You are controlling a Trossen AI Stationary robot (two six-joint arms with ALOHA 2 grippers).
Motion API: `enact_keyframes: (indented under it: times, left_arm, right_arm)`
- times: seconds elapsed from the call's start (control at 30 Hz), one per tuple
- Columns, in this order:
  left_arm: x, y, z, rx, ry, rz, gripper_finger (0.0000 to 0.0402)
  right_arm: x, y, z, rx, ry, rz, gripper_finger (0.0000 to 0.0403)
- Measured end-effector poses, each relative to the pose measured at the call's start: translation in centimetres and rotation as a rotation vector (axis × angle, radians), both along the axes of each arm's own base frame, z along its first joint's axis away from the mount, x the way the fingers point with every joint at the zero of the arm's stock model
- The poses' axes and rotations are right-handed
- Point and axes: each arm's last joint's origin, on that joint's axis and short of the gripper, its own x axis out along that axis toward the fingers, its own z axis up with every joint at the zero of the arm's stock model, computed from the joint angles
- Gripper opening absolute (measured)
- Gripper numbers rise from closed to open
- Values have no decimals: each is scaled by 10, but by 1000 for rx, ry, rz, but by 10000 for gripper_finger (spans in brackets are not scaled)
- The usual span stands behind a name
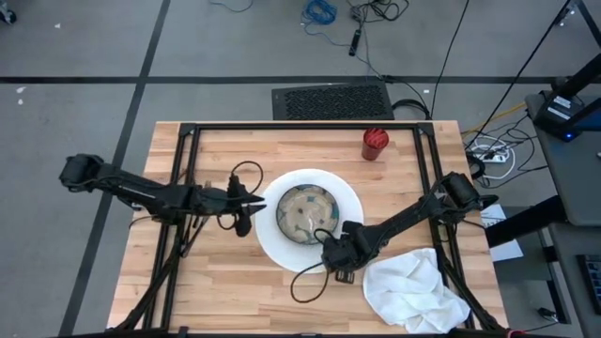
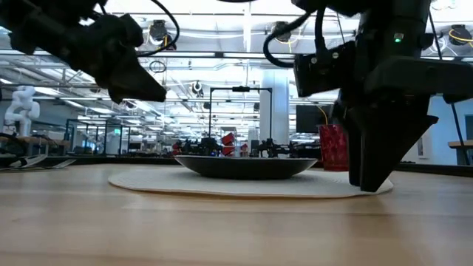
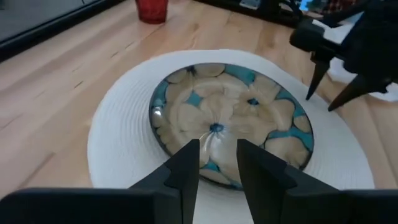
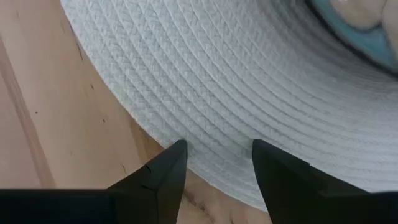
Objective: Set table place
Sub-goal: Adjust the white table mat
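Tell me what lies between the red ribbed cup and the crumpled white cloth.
In the high view, between the red cup and the white cloth lie bare wooden table and the right arm.

**Definitely a robotics lab, not a home**

Big open hall with a grey taped floor (image 1: 113,56), loose cables (image 1: 324,14) and a power strip (image 1: 490,150) lying around. The low view shows exposed ceiling lights (image 2: 222,33), rows of workbenches and a white robot arm (image 2: 18,107) beyond the table (image 2: 222,229).

Bare table (image 1: 216,291) lies open at front left. Mat (image 1: 275,239) and bowl (image 1: 307,214) fill the centre, cloth (image 1: 413,291) front right, red cup (image 1: 375,143) at back.
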Motion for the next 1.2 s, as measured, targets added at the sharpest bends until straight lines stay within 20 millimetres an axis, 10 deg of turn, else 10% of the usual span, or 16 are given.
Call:
enact_keyframes:
  times: [1.2]
  left_arm:
    - [-12,-18,-1,2,53,-64,93]
  right_arm:
    - [-11,-42,11,-137,107,-34,169]
